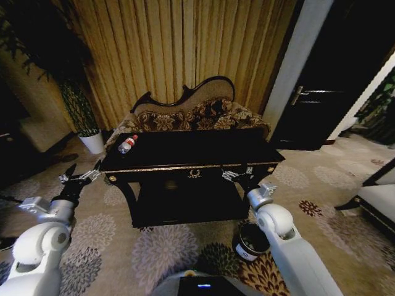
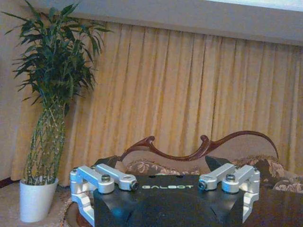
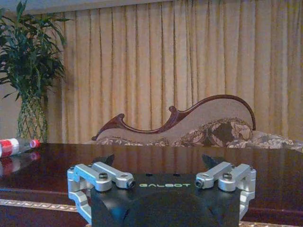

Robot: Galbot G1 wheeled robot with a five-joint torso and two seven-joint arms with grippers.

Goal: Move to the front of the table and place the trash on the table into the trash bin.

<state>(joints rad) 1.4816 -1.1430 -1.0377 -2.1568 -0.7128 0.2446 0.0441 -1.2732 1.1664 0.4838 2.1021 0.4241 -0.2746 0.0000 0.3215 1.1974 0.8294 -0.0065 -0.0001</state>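
Curtained lounge, I'm at table (image 1: 185,151) front. Bottle (image 1: 128,144) lies on its side at far-left corner, cap twd sofa. Left gripper (image 1: 79,177) nearer, fingers apart; right gripper (image 1: 237,175) apart too. Bin (image 1: 252,240) by right arm.

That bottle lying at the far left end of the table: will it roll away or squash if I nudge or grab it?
The bottle lies on its side on the table's glossy top, so a nudge across its body would probably roll it, perhaps off the nearby left edge. Its clear plastic looks thin, so likely light and easily squashed. The left gripper is open, short of the table.
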